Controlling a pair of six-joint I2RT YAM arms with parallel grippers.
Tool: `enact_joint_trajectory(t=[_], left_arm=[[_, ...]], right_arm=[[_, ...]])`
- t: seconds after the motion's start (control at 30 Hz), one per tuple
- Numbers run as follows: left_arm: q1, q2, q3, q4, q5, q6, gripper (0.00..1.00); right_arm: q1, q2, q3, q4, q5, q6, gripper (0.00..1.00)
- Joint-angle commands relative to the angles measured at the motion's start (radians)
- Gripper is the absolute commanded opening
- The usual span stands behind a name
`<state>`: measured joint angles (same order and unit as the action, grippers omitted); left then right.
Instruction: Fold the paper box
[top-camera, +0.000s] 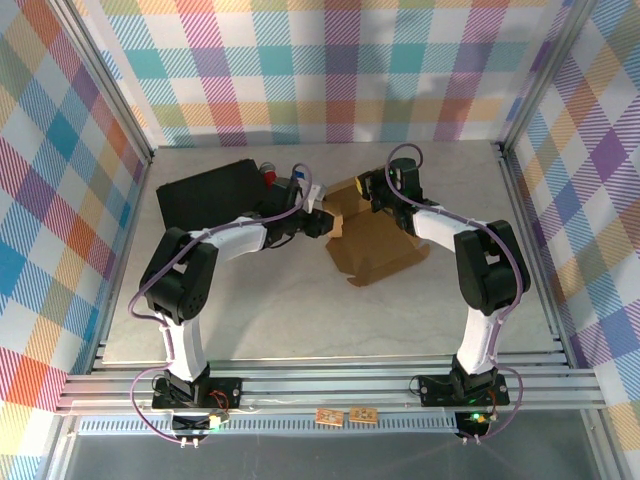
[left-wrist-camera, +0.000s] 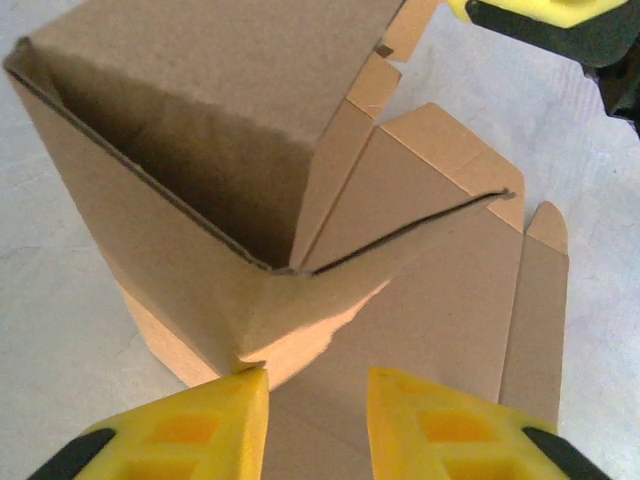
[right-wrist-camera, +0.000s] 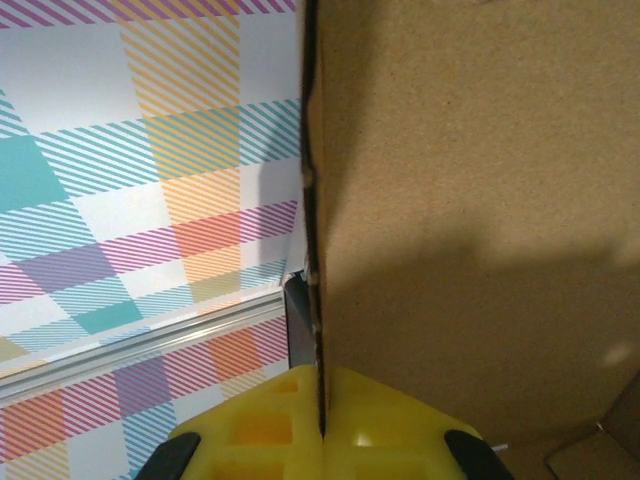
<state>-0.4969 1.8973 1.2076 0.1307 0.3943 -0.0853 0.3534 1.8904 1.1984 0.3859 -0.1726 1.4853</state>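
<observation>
right gripper (right-wrist-camera: 320, 400) clamped on paper box (right-wrist-camera: 470, 200) wall | left gripper (left-wrist-camera: 318, 390) part-open, empty, box's folded corner just ahead | cardboard likely light, stiff (creases may spring back); pinch panel edges

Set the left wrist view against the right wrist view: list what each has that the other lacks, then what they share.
Left wrist, not right: the marble table, the paper box's raised panels meeting at a corner, and the open left gripper. Right wrist, not left: the plaid wall and a metal rail. Shared: the box's brown cardboard and the right gripper, which clamps a panel edge in its own view.
</observation>
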Motion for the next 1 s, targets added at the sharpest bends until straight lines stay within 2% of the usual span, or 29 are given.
enact_joint_trajectory(t=[0.0, 0.27, 0.5, 0.6, 0.7, 0.97], left_arm=[[-0.018, 0.03, 0.029, 0.006, -0.084, 0.001, 0.34], [-0.037, 0.054, 0.023, 0.032, -0.195, -0.032, 0.35], [-0.042, 0.066, 0.014, 0.064, -0.268, -0.06, 0.35], [-0.042, 0.075, 0.019, 0.075, -0.284, -0.067, 0.34], [-0.042, 0.089, 0.033, 0.076, -0.3, -0.07, 0.32], [-0.041, 0.124, 0.076, 0.084, -0.355, -0.077, 0.26]], right_arm=[[0.01, -0.012, -0.032, 0.005, -0.027, 0.012, 0.0], [0.01, -0.024, -0.06, 0.031, -0.03, 0.003, 0.0], [0.012, -0.004, -0.149, 0.217, -0.001, 0.002, 0.0], [0.014, 0.006, -0.165, 0.237, 0.003, 0.006, 0.0], [0.016, 0.022, -0.163, 0.283, -0.004, 0.011, 0.0], [0.02, 0.048, -0.129, 0.277, -0.007, 0.027, 0.0]])
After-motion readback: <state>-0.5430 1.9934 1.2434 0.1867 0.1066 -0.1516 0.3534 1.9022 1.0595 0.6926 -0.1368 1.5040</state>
